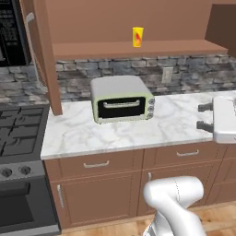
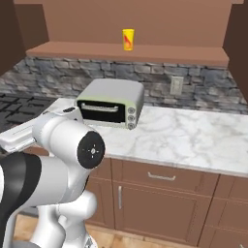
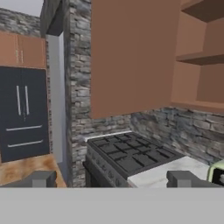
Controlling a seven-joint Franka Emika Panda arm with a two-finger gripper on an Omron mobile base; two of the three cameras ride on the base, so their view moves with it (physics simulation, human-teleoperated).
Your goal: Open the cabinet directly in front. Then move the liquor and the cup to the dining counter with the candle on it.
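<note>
Left base view: wall cabinet (image 1: 138, 25) standing open, left door (image 1: 44, 55) swung out edge-on toward the camera. Yellow cup (image 1: 137, 37) with a red-orange mark upright on the cabinet floor, alone, near the middle. Below, grey stone backsplash with a wall outlet (image 1: 167, 74), then a marble counter (image 1: 138, 131) carrying a pale green toaster oven (image 1: 122, 99) directly beneath the cup. Black gas stove (image 1: 20, 138) at left, brown drawers with horizontal handles (image 1: 97, 164) under the counter. White arm link rising at bottom right.

Right base view: same open cabinet, cup (image 2: 128, 39) upright on the bottom board (image 2: 145, 52), left of centre. Toaster oven (image 2: 112, 103) on the marble below it, slightly left. Large white arm joint (image 2: 68, 145) filling the lower left foreground.

Hand view: camera turned left, well away from the cup. Open cabinet door (image 3: 131, 57) seen flat-on, inner shelf (image 3: 201, 57) visible at right. Gas stove (image 3: 131, 153) below, dark refrigerator (image 3: 24, 113) further left, possibly a corner of the toaster oven at the right edge. Gripper (image 3: 111, 179) fingers spread wide apart, nothing between them.
</note>
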